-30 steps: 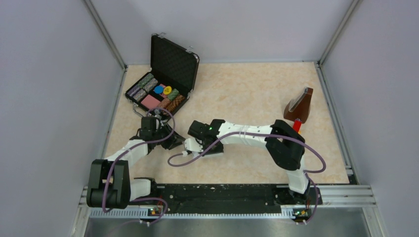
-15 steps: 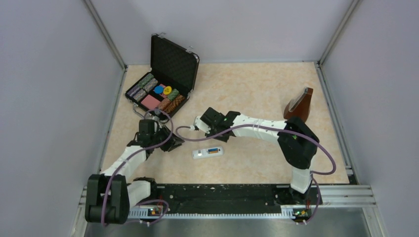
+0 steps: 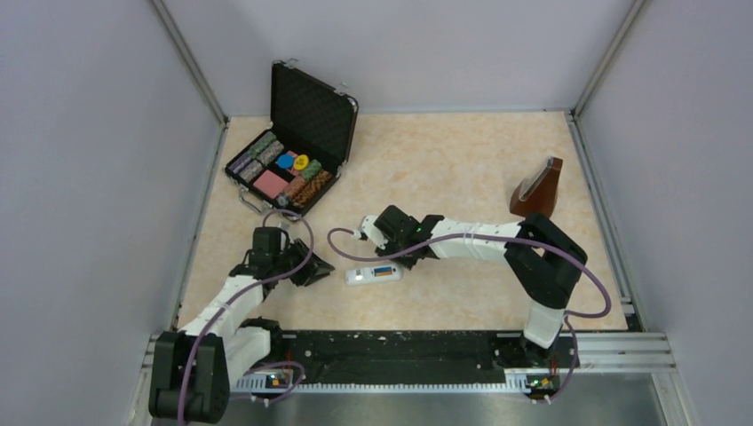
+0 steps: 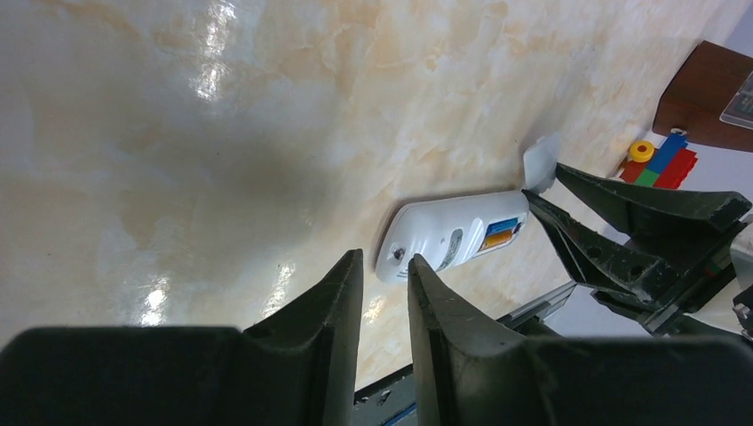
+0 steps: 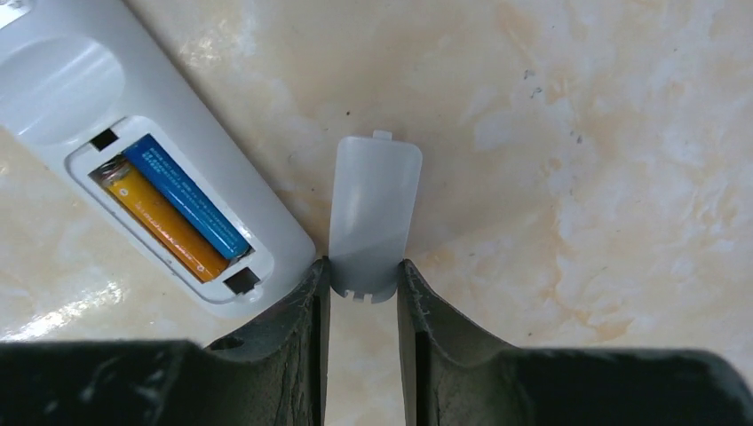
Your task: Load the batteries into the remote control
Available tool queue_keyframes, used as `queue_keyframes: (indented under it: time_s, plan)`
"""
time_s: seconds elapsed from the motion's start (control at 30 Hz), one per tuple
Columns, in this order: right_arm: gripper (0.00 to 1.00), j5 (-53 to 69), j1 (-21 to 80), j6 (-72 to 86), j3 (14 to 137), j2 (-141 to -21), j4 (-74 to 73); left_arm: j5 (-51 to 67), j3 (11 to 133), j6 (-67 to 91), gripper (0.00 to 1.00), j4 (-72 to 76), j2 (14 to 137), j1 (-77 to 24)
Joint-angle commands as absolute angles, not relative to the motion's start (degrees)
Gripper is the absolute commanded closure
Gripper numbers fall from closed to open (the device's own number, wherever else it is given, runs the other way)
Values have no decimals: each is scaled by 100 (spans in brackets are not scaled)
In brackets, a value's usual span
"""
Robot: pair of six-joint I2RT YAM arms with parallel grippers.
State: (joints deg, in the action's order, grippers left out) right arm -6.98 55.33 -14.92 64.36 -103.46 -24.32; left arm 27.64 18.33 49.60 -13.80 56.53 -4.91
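The white remote control [image 3: 373,273] lies back-up on the table, also in the left wrist view [image 4: 448,238] and the right wrist view [image 5: 107,133]. The orange-brown and blue batteries [image 5: 173,209] lie side by side in its slot [image 3: 384,271]. My right gripper [image 5: 362,266] is shut on the near end of the small white cover piece [image 5: 375,209], just off the remote's battery end [image 3: 398,254]. My left gripper [image 4: 384,257] stands left of the remote [image 3: 321,266], its jaws a narrow gap apart and empty.
An open black case of poker chips [image 3: 284,169] stands at the back left. A brown wooden wedge [image 3: 537,188] stands at the right with toy blocks [image 4: 661,160] beside it. The metal rail [image 3: 400,351] runs along the near edge.
My right gripper lifted off the remote, uncovering the batteries in the slot, then came down at its right end onto the cover. My left arm drew back slightly toward the near side.
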Motion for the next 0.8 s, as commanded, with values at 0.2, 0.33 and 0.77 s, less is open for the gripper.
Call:
queue_keyframes:
  time_s: [0.2, 0.33, 0.77]
  plan:
    - [90, 101, 5867, -990, 6042, -9722, -2251, 2666, 1888, 5144, 71, -1151, 6027, -642]
    - [90, -193, 5887, -677, 6130, -9653, -2403, 2616, 1999, 5166, 70, -1088, 6149, -642]
    - [89, -68, 5992, 229, 8133, -10265, -5089, 2328, 2547, 4919, 71, -837, 6762, -642]
